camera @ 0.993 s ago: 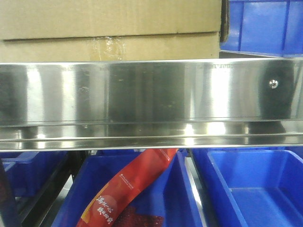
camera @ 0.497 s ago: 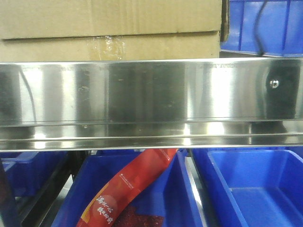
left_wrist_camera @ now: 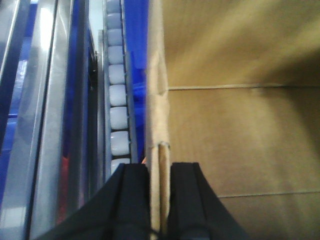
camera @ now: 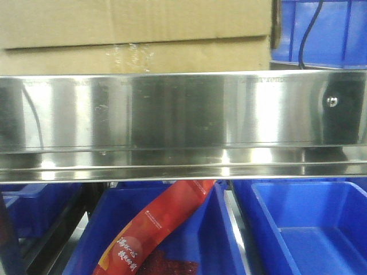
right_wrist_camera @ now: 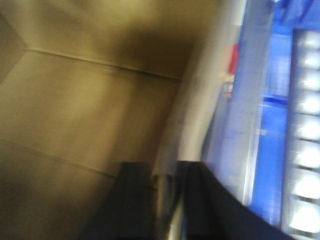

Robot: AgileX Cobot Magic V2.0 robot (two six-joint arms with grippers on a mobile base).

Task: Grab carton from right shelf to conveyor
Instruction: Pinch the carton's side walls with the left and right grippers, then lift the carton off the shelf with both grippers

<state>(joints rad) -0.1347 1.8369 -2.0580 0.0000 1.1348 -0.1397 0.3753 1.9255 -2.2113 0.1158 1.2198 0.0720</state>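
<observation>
The carton is plain brown cardboard with clear tape on its seam. It sits behind the shiny steel front rail of the right shelf, which has one small screw. In the left wrist view, my left gripper is shut on the upright edge of the carton's wall, with the carton's inside to its right. In the blurred right wrist view, my right gripper is shut on the opposite wall, with the carton's inside to its left. The conveyor is out of view.
Blue bins stand below the rail and at the upper right. A red packet lies in the lower middle bin. A black cable hangs before the upper bin. Roller tracks run beside the carton.
The carton has shifted slightly to the right behind the rail. A black cable has come into view at the upper right.
</observation>
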